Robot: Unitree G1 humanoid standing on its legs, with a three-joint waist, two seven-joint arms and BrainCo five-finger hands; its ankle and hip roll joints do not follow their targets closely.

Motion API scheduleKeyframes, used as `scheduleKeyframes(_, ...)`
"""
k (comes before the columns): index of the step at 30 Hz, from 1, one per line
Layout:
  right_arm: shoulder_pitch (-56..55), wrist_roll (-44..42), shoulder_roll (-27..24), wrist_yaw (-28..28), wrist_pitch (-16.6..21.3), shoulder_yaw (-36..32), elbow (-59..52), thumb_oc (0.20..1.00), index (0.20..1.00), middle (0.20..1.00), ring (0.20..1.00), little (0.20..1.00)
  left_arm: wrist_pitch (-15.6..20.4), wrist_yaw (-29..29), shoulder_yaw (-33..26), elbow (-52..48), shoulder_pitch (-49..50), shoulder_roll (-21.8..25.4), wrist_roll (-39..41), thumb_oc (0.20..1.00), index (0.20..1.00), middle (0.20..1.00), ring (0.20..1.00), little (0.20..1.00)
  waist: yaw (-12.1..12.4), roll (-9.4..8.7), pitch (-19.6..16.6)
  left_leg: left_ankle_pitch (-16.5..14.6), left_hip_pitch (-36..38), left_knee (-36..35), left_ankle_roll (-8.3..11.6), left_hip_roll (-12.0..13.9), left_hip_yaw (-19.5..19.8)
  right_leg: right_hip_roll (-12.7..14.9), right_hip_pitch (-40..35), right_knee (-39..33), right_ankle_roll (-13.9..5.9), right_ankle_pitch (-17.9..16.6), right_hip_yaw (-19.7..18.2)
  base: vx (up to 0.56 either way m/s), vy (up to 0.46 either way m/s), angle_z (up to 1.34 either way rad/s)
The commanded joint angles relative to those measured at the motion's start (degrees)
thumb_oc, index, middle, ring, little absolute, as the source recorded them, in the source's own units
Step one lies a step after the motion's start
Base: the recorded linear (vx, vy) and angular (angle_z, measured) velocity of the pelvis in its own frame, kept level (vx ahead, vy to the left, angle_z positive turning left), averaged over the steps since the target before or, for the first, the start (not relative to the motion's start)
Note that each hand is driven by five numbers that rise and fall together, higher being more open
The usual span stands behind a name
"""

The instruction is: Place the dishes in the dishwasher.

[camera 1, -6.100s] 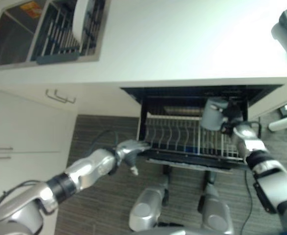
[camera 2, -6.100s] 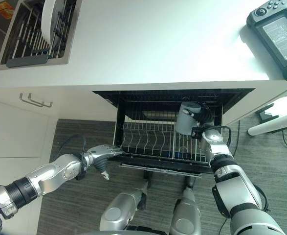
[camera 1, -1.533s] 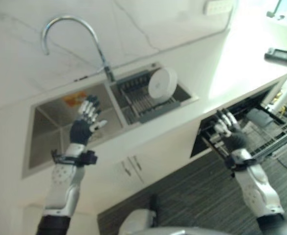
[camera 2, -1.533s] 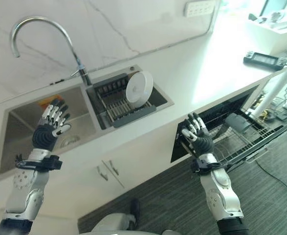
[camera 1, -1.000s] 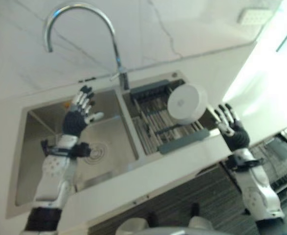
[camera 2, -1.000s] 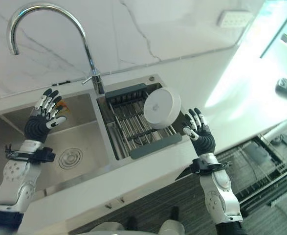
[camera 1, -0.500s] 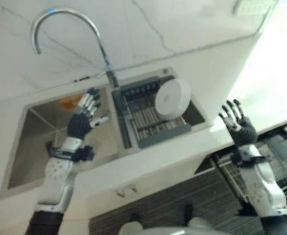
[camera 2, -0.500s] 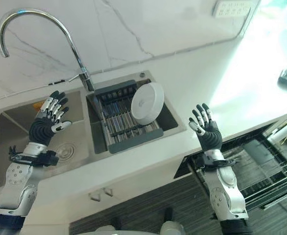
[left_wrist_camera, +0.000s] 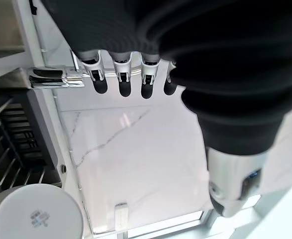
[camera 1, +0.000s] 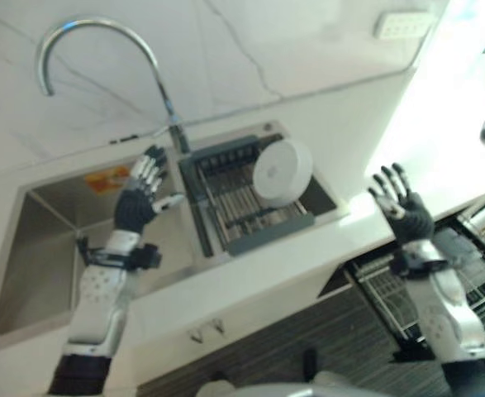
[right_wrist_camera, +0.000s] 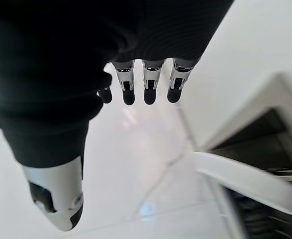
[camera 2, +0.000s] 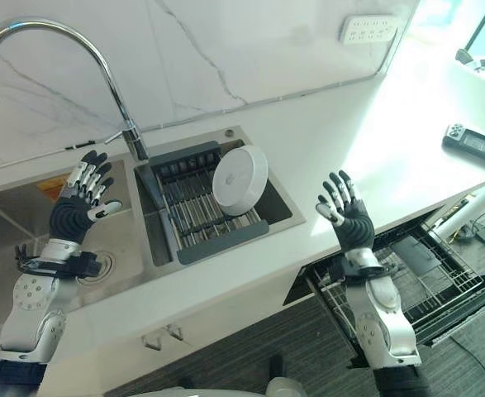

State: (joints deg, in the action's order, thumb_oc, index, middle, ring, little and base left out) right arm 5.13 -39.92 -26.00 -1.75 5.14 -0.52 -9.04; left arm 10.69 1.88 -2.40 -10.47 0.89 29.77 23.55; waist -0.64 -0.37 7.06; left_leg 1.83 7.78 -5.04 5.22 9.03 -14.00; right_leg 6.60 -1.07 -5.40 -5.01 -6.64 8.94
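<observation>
Both hands up and empty — left hand (camera 2: 74, 217) and right hand (camera 2: 351, 220), fingers spread. One white plate (camera 2: 240, 180) stands in the sink rack (camera 2: 194, 211), between the fingertips; dishwasher rack (camera 2: 440, 296) below the right fingers.

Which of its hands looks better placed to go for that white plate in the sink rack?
Probably the right hand: it's open on the plate's dishwasher side; the left hand is across the rack.
</observation>
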Motion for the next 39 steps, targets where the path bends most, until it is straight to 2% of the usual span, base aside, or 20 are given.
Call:
scheduleKeyframes(1, 3.6, 0.0, -1.7, -2.5, 4.5, -1.7, -0.1, 1.000, 1.000, 1.000, 1.000, 1.000, 3.4, 0.5, 0.5, 0.9, -4.5, 2.2, -0.1, 1.000, 1.000, 1.000, 1.000, 1.000, 1.5, -0.41, -1.9, 1.3, -3.2, 0.0, 2.01, 3.1, 5.1, 3.5, -4.4, 0.4, -2.82, 3.5, 4.4, 0.02, -0.025, 0.11)
scheduleKeyframes(6, 5.5, -1.5, -2.4, -3.9, 4.6, -3.1, 3.0, 1.000, 1.000, 1.000, 1.000, 1.000, -0.2, 12.2, 3.6, -1.6, -4.8, 0.0, 12.4, 1.000, 1.000, 1.000, 1.000, 1.000, 2.5, -0.73, -2.8, 1.2, -3.2, 0.0, 1.86, 3.1, 5.7, 3.5, -5.1, 0.4, -2.69, 3.8, 5.5, 0.02, -0.016, 0.14)
scheduleKeyframes(8, 7.6, -1.4, -2.2, -4.2, 4.2, -3.0, 4.7, 1.000, 1.000, 1.000, 1.000, 1.000, -6.3, 21.7, 6.7, -3.9, -6.2, -1.4, 21.7, 1.000, 1.000, 1.000, 1.000, 1.000, 2.7, -0.79, -2.9, 1.1, -3.3, 0.0, 1.85, 3.1, 5.8, 3.6, -5.2, 0.4, -2.67, 3.7, 5.9, -0.01, -0.014, 0.17)
scheduleKeyframes(10, 10.0, -0.5, -2.3, -5.0, 4.5, -2.0, 6.4, 1.000, 1.000, 1.000, 1.000, 1.000, -14.8, 30.1, 12.4, -6.3, -7.7, -3.1, 28.0, 1.000, 1.000, 1.000, 1.000, 1.000, 2.5, -0.74, -2.9, 0.9, -3.2, 0.0, 1.76, 3.1, 5.6, 3.6, -5.3, 0.4, -2.74, 3.6, 6.0, -0.03, -0.010, 0.09)
scheduleKeyframes(11, 11.3, -0.8, -2.5, -5.0, 4.6, -1.6, 7.6, 1.000, 1.000, 1.000, 1.000, 1.000, -17.4, 32.0, 14.9, -6.9, -8.1, -3.5, 29.5, 1.000, 1.000, 1.000, 1.000, 1.000, 2.4, -0.66, -2.9, 0.8, -3.1, 0.0, 1.76, 3.1, 5.5, 3.6, -5.3, 0.4, -2.77, 3.6, 5.9, -0.03, 0.003, -0.01)
scheduleKeyframes(13, 15.8, -3.2, -3.3, -5.0, 4.7, 0.8, 11.6, 1.000, 1.000, 1.000, 1.000, 1.000, -26.9, 35.4, 23.4, -5.4, -8.2, -4.7, 37.7, 1.000, 1.000, 1.000, 1.000, 1.000, 1.7, -0.41, -2.8, 0.5, -2.6, 0.0, 1.64, 3.2, 4.8, 3.6, -5.6, 0.4, -2.88, 3.5, 5.3, -0.01, 0.009, -0.07)
scheduleKeyframes(14, 17.5, -4.4, -3.9, -4.7, 4.6, 1.7, 13.3, 1.000, 1.000, 1.000, 1.000, 1.000, -27.6, 35.4, 27.5, -2.9, -7.6, -4.8, 37.6, 1.000, 1.000, 1.000, 1.000, 1.000, 1.1, -0.37, -2.9, 0.3, -2.3, 0.0, 1.58, 3.2, 4.3, 3.5, -5.6, 0.4, -2.87, 3.6, 4.9, 0.02, 0.002, -0.11)
scheduleKeyframes(16, 19.1, -5.9, -5.4, -4.1, 3.9, 2.1, 14.8, 1.000, 1.000, 1.000, 1.000, 1.000, -27.0, 36.9, 32.5, 0.5, -6.2, -3.7, 32.6, 1.000, 1.000, 1.000, 1.000, 1.000, 0.4, -0.37, -3.2, 0.0, -2.1, 0.0, 1.49, 3.4, 3.8, 3.3, -5.5, 0.4, -2.84, 3.8, 4.1, 0.02, -0.002, -0.16)
scheduleKeyframes(18, 20.5, -8.1, -7.4, -3.2, 3.4, 2.4, 16.3, 1.000, 1.000, 1.000, 1.000, 1.000, -21.3, 37.4, 38.0, 3.8, -5.5, -1.1, 23.3, 1.000, 1.000, 1.000, 1.000, 1.000, -0.3, -0.26, -3.3, 0.1, -2.3, 0.0, 1.46, 3.6, 3.3, 3.1, -5.1, 0.4, -2.88, 3.8, 3.4, -0.01, -0.012, -0.15)
scheduleKeyframes(21, 21.6, -8.3, -7.6, -2.7, 4.0, 3.1, 18.3, 1.000, 1.000, 1.000, 1.000, 1.000, -20.2, 38.7, 42.3, 14.4, -6.4, -2.6, 21.3, 1.000, 1.000, 1.000, 1.000, 1.000, -1.1, -0.65, -3.5, 0.5, -2.9, 0.0, 1.55, 4.1, 2.8, 2.6, -4.5, 0.4, -2.80, 3.8, 2.5, -0.02, -0.043, -0.04)
scheduleKeyframes(24, 22.4, -8.9, -8.0, -2.2, 3.1, 3.2, 19.5, 1.000, 1.000, 1.000, 1.000, 1.000, -17.8, 35.9, 43.7, 19.9, -6.9, -3.9, 18.1, 1.000, 1.000, 1.000, 1.000, 1.000, -1.6, -0.96, -3.5, 0.7, -3.0, 0.0, 1.77, 4.5, 2.3, 2.2, -4.4, 0.4, -2.70, 3.8, 2.2, -0.01, -0.021, -0.02)
scheduleKeyframes(25, 22.6, -9.1, -8.1, -2.0, 3.0, 3.3, 19.8, 1.000, 1.000, 1.000, 1.000, 1.000, -16.4, 34.8, 44.2, 21.5, -7.0, -4.0, 17.8, 1.000, 1.000, 1.000, 1.000, 1.000, -1.7, -1.01, -3.5, 0.8, -3.0, 0.0, 1.82, 4.6, 2.3, 2.1, -4.3, 0.4, -2.66, 3.8, 2.1, -0.03, -0.011, -0.02)
scheduleKeyframes(27, 22.9, -9.5, -8.5, -1.2, 2.8, 3.2, 20.5, 1.000, 1.000, 1.000, 1.000, 1.000, -9.5, 30.7, 43.3, 26.8, -6.5, -5.6, 16.1, 1.000, 1.000, 1.000, 1.000, 1.000, -1.7, -1.15, -3.3, 1.3, -3.3, 0.0, 2.15, 5.2, 1.7, 1.9, -4.2, 0.4, -2.51, 3.8, 2.2, -0.04, -0.007, -0.03)
scheduleKeyframes(29, 22.7, -9.6, -8.6, -0.7, 2.2, 2.7, 20.5, 1.000, 1.000, 1.000, 1.000, 1.000, -10.8, 29.6, 42.8, 31.5, -6.6, -6.3, 6.3, 1.000, 1.000, 1.000, 1.000, 1.000, -1.7, -1.36, -3.4, 1.6, -3.5, 0.0, 2.33, 5.7, 1.3, 1.7, -4.2, 0.4, -2.24, 4.0, 2.1, -0.01, -0.014, -0.07)
scheduleKeyframes(30, 22.8, -9.7, -8.9, -0.5, 1.4, 2.8, 20.1, 1.000, 1.000, 1.000, 1.000, 1.000, -7.8, 28.0, 44.2, 39.0, -6.6, -6.3, -2.1, 1.000, 1.000, 1.000, 1.000, 1.000, -2.2, -1.60, -3.5, 2.2, -3.9, 0.0, 2.70, 6.2, 0.8, 1.2, -3.9, 0.4, -2.06, 4.1, 1.9, -0.01, -0.011, -0.06)
scheduleKeyframes(31, 22.7, -9.9, -9.2, -0.1, 1.3, 2.8, 20.0, 1.000, 1.000, 1.000, 1.000, 1.000, -7.1, 27.3, 44.4, 41.4, -6.6, -6.3, -6.2, 1.000, 1.000, 1.000, 1.000, 1.000, -2.3, -1.65, -3.4, 2.5, -4.2, 0.0, 2.80, 6.5, 0.7, 1.1, -3.7, 0.4, -2.01, 4.1, 1.9, -0.03, -0.009, -0.01)
scheduleKeyframes(34, 22.6, -10.0, -9.4, 0.4, 1.4, 2.9, 19.2, 1.000, 1.000, 1.000, 1.000, 1.000, -6.8, 22.1, 44.4, 48.3, -6.6, -6.1, -16.0, 1.000, 1.000, 1.000, 1.000, 1.000, -2.3, -1.78, -2.8, 3.4, -5.3, 0.0, 3.11, 7.0, 0.8, 0.7, -3.0, 0.4, -1.93, 3.9, 2.0, -0.06, -0.004, -0.01)
scheduleKeyframes(36, 23.6, -9.7, -9.4, 0.3, 0.5, 3.0, 18.7, 1.000, 1.000, 1.000, 1.000, 1.000, -6.9, 17.1, 42.9, 59.2, -6.2, -7.4, -23.9, 1.000, 1.000, 1.000, 1.000, 1.000, -2.0, -1.86, -2.4, 3.9, -5.8, 0.0, 3.16, 7.2, 1.2, 0.4, -2.8, 0.4, -1.73, 3.9, 2.2, -0.02, 0.001, -0.08)
scheduleKeyframes(38, 24.8, -9.3, -9.2, -0.4, -0.7, 3.5, 18.4, 1.000, 1.000, 1.000, 1.000, 1.000, -11.9, 8.0, 41.0, 74.7, -4.5, -8.9, -31.2, 1.000, 1.000, 1.000, 1.000, 1.000, -1.7, -1.94, -2.4, 4.3, -5.9, 0.0, 3.39, 7.3, 1.7, 0.0, -3.0, 0.4, -1.50, 4.3, 2.1, 0.05, 0.012, -0.05)
scheduleKeyframes(39, 24.7, -8.9, -8.8, -1.0, -1.1, 3.5, 17.9, 1.000, 1.000, 1.000, 1.000, 1.000, -15.0, 6.1, 38.0, 78.4, -4.1, -9.4, -34.2, 1.000, 1.000, 1.000, 1.000, 1.000, -1.4, -2.03, -2.3, 4.6, -6.0, 0.0, 3.49, 7.5, 1.8, -0.2, -3.0, 0.4, -1.26, 4.4, 2.2, 0.06, 0.019, 0.08)
